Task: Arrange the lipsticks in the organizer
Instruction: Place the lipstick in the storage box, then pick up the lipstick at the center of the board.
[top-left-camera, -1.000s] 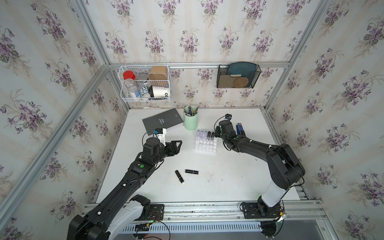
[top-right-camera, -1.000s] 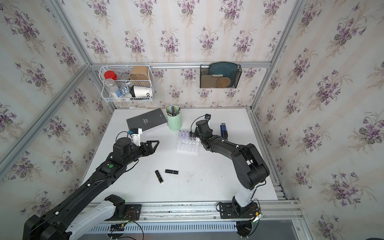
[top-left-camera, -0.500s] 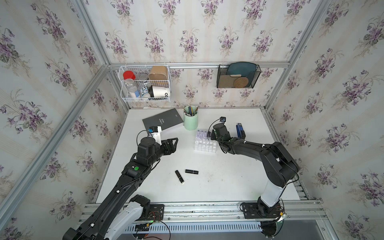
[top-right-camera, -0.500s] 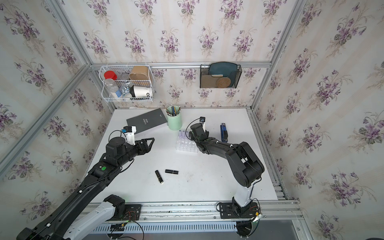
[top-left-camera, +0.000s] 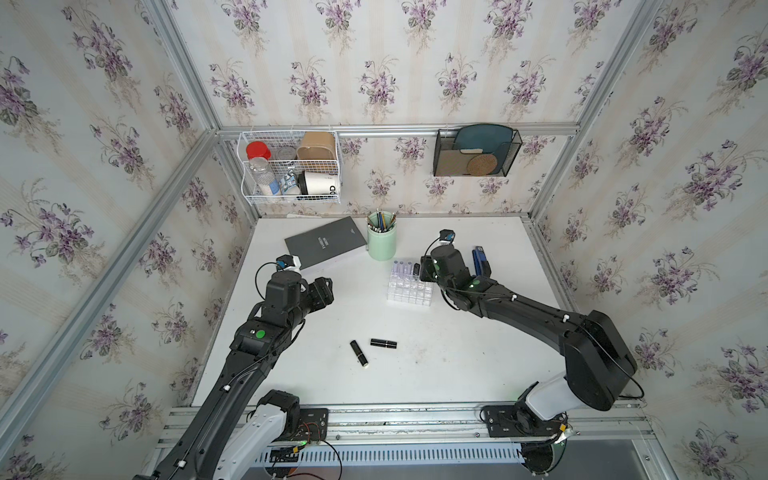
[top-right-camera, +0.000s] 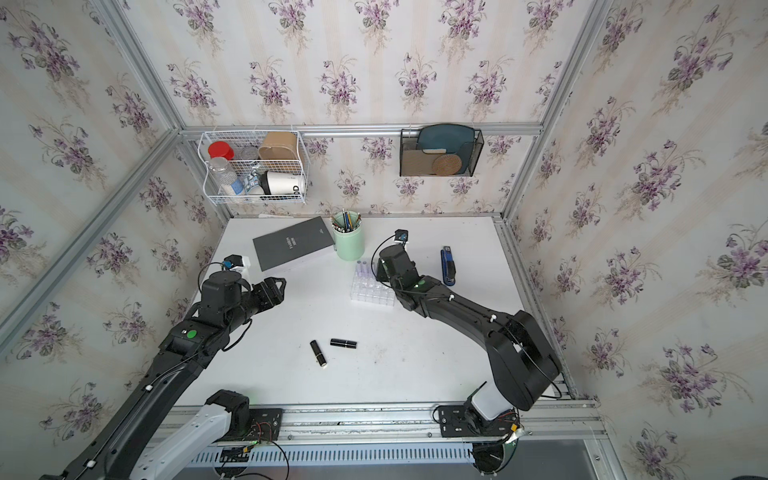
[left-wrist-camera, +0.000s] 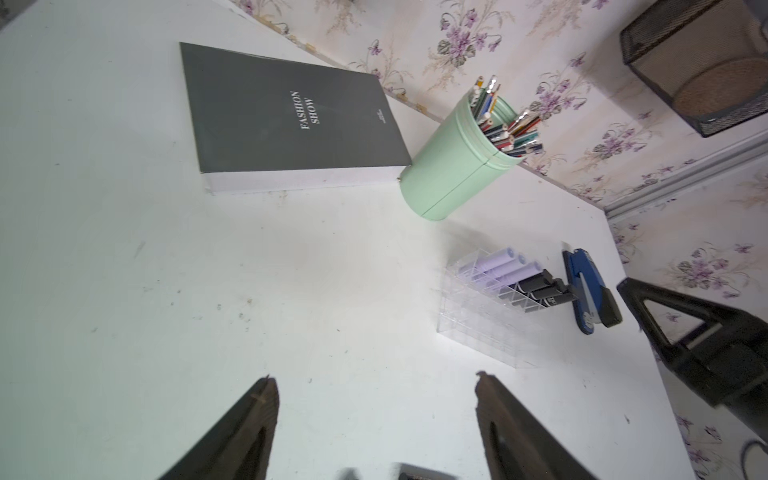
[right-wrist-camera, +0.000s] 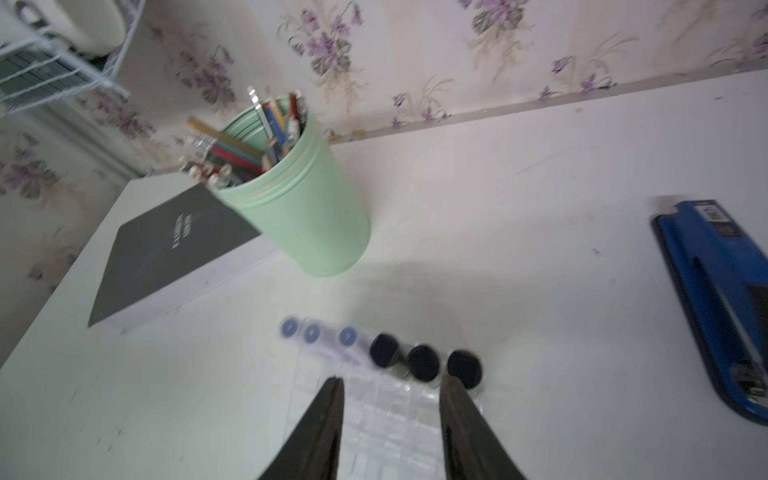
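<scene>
Counting six lipsticks (right-wrist-camera: 423, 362) upright in the organizer's (top-left-camera: 409, 293) rearmost row: three lilac, then three black, side by side. Spotting two more black tubes (top-left-camera: 383, 343) flat on the bench (top-left-camera: 457, 374), well apart from the organizer on its robot side, near each other but not touching. Seeing right fingers (right-wrist-camera: 320, 432) apart and empty, poised over the organizer just short of the black ones; left fingers (left-wrist-camera: 511, 428) spread wide, holding nothing, off to the organizer's side above bare bench. Judging this the tail of a placement, with fetching next. Calls for dropping onto one loose tube, clamping across its width, tipping it upright, then lowering it into a free cell without knocking its neighbours.
</scene>
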